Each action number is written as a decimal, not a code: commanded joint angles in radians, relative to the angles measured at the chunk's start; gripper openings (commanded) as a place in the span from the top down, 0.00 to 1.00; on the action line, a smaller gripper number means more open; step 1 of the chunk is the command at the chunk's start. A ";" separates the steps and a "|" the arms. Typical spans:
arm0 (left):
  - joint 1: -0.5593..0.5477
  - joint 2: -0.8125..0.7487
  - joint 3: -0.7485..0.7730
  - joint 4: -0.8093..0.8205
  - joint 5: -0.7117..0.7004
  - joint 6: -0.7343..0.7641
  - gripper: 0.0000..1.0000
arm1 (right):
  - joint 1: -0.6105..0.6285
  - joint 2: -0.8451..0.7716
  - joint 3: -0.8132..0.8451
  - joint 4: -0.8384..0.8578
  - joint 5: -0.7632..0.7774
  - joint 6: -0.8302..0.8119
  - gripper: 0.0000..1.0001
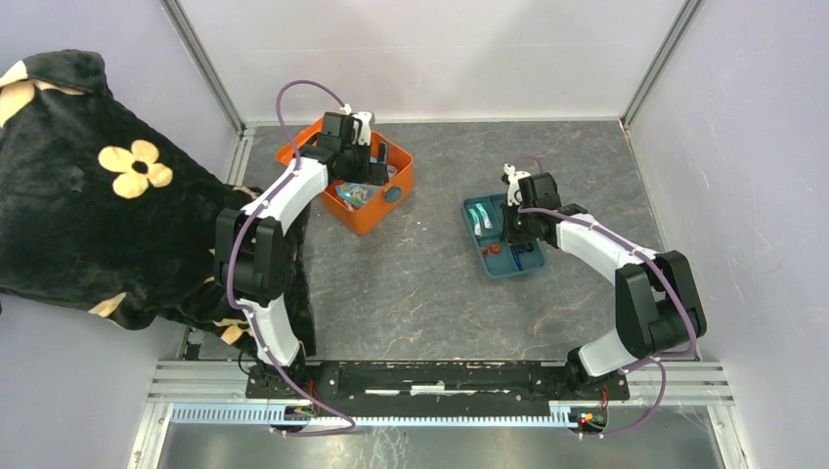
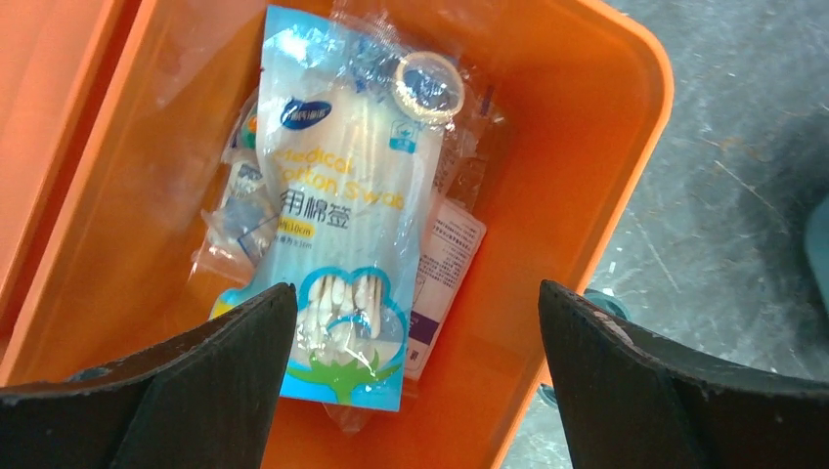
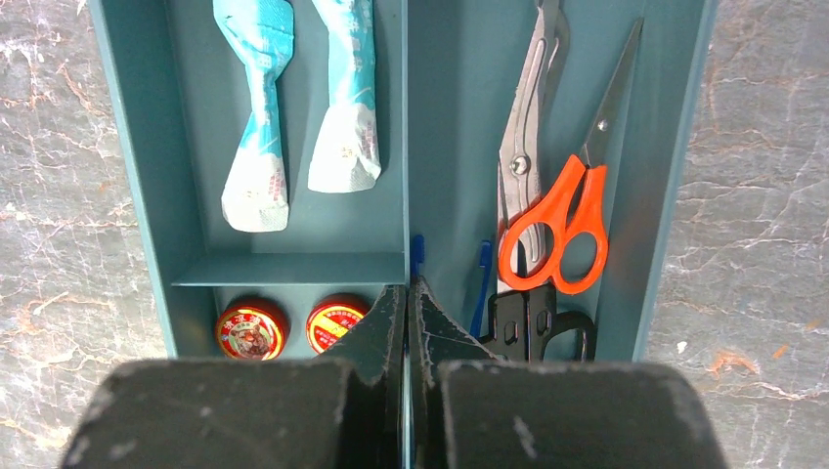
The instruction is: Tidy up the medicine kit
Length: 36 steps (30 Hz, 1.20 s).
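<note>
Kit [image 1: 370, 215]: far left of table [image 1: 411, 293], lid [image 2: 49, 117] open. Tray [image 3: 142, 195] sits well apart, centre-right, not in the kit.

Left gripper [image 2: 415, 293]: released, jaws spread wide, hanging over the kit's interior. Directly below it lies a swab pack [image 2: 342, 225], partly under a tape roll [image 2: 428, 83] in clear wrap and on top of a white packet [image 2: 445, 264] and other clear bags.

Right gripper [image 3: 406, 293]: clenched, tips at the tray's divider [image 3: 406, 147]. Cannot tell whether they pinch the divider or only rest on it.

Tray contents: two sachets [image 3: 259, 147], two tins [image 3: 251, 330], scissors [image 3: 552, 225], shears [image 3: 523, 127].

Risks, as judged:
- The swab pack is slick film over a loose heap. Jaws closing here may skid off it, or drag neighbouring bags up with it.
- If the heap stays unsorted and piled, the tray may not seat in the kit and the lid may not shut.
- If the tray is lifted by the thin divider alone, it may tilt; tins would roll and scissors slide out.
- A clenched gripper pushing down on the divider could shove the tray across the table.
</note>
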 commanded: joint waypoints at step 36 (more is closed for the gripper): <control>-0.286 0.080 0.200 -0.094 -0.027 -0.132 0.03 | -0.019 -0.250 -0.018 -0.082 0.330 0.217 1.00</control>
